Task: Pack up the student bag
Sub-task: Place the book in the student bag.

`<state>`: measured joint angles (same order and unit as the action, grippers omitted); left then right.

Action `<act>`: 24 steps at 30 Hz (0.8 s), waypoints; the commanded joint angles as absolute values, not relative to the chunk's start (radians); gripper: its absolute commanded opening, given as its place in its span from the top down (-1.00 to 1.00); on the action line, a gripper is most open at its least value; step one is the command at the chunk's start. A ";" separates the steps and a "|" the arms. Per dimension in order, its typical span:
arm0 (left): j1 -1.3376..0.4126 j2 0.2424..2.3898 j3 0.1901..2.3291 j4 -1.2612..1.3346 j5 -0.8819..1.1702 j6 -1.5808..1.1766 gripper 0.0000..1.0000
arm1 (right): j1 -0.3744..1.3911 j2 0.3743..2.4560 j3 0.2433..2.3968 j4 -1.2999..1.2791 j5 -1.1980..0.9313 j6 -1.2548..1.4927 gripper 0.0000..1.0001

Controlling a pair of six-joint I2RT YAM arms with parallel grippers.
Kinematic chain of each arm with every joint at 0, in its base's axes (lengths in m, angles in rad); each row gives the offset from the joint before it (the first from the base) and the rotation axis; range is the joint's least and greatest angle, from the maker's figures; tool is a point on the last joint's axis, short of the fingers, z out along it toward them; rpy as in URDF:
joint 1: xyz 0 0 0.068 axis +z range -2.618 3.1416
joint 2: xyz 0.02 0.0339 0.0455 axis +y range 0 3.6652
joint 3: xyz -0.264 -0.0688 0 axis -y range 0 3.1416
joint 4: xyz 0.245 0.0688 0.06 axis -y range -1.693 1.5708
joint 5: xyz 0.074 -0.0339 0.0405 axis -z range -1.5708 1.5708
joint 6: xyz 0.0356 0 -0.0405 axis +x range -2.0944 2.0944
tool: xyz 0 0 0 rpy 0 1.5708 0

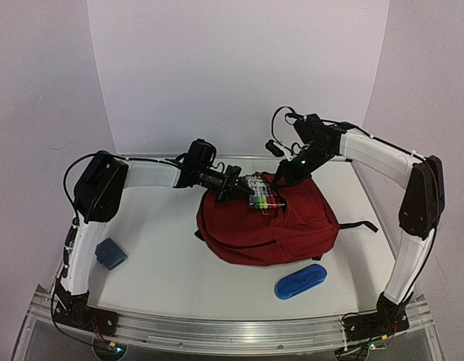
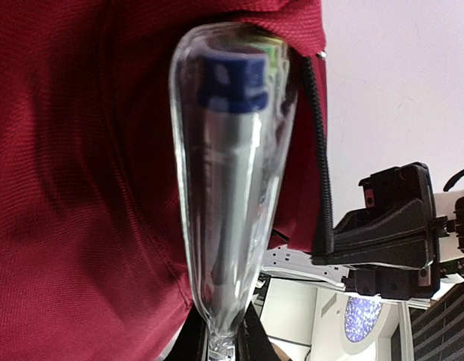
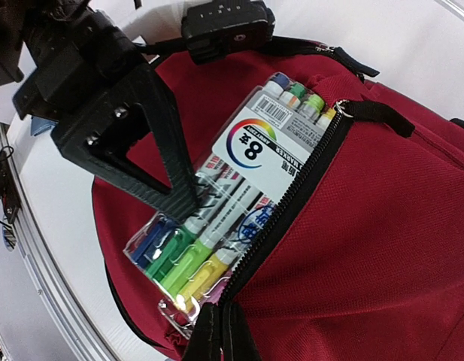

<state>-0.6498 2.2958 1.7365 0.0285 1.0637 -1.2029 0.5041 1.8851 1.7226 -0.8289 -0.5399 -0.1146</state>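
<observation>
The dark red student bag (image 1: 292,229) lies in the middle of the table with its zip mouth facing the back. A clear pack of coloured markers (image 1: 263,197) lies partly inside that mouth. My left gripper (image 1: 238,189) is shut on the pack's outer end (image 2: 232,173), pinching its plastic seam between the jaws (image 2: 222,342). In the right wrist view the pack (image 3: 239,180) slides under the zip edge, with the left fingers (image 3: 153,150) on it. My right gripper (image 3: 224,331) is shut on the bag's zip edge (image 3: 292,195), holding it up.
A blue oblong case (image 1: 300,280) lies in front of the bag. A small blue block (image 1: 110,253) sits near the left arm's base. A black strap (image 1: 361,224) trails off the bag's right side. White walls close the back and sides.
</observation>
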 commanded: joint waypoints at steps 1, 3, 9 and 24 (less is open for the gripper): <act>-0.600 2.181 1.584 0.205 0.874 -1.248 0.99 | 0.525 1.832 1.727 -0.841 -0.665 -0.120 1.00; -0.590 2.169 1.566 0.214 0.849 -1.248 1.00 | 0.525 1.814 1.708 -0.843 -0.672 -0.120 1.00; -0.639 2.296 1.799 0.136 0.935 -1.196 1.00 | 0.528 1.873 1.767 -0.838 -0.689 -0.097 1.00; -0.733 2.443 1.962 0.229 1.179 -1.254 1.00 | 0.534 2.002 1.957 -0.829 -0.667 -0.088 1.00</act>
<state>-0.6890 2.4417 1.9418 0.1205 1.0760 -1.2257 0.5112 2.0058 1.9085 -0.8528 -0.6000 -0.0855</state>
